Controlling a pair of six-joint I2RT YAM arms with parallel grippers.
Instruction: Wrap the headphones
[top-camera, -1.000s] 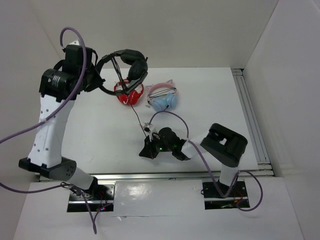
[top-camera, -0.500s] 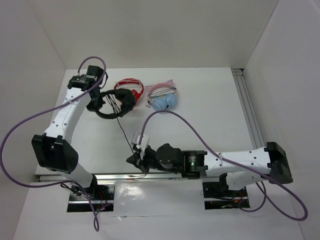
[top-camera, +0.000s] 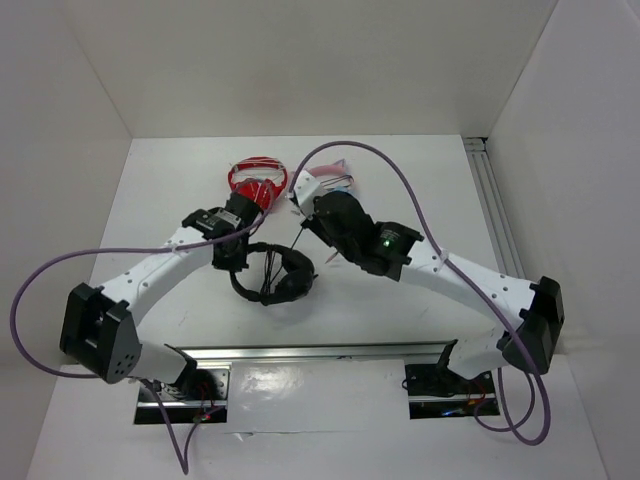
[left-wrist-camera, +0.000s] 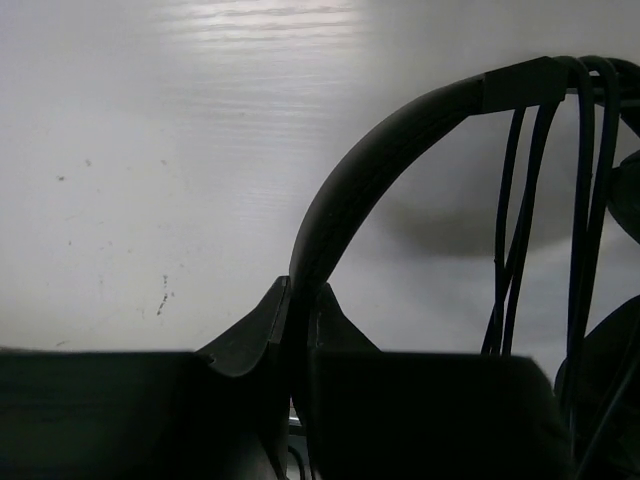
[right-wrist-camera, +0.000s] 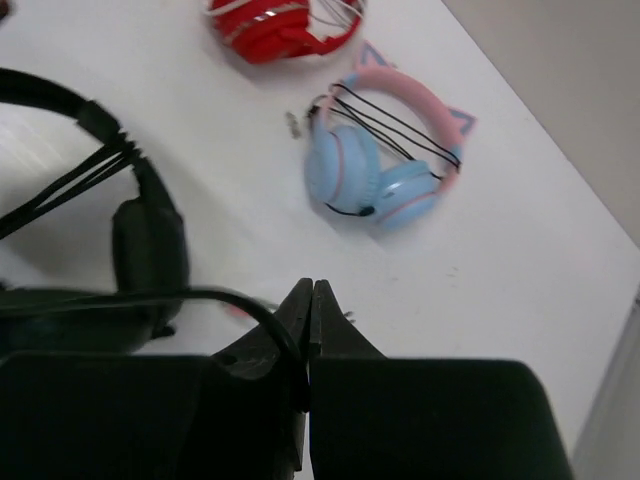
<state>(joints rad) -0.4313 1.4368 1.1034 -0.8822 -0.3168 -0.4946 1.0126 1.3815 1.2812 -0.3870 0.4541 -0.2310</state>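
Now both arms meet at the black headphones (top-camera: 292, 280).
From above, they sit over mid-table (top-camera: 420, 170), between left gripper (top-camera: 238, 262) and right gripper (top-camera: 300, 215). At the left wrist, the jaws are clamped on the headband (left-wrist-camera: 350, 190). At the right wrist, the jaws pinch the thin cable (right-wrist-camera: 180, 296), with the red headphones (right-wrist-camera: 280, 30) beyond.

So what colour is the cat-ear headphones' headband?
The headband is pink, clearest in the right wrist view.

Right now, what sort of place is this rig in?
Probably a lab robot cell: white table boxed by plain walls, left arm and right arm bolted at its edge, black headphones, red headphones and cat-ear headphones as props.
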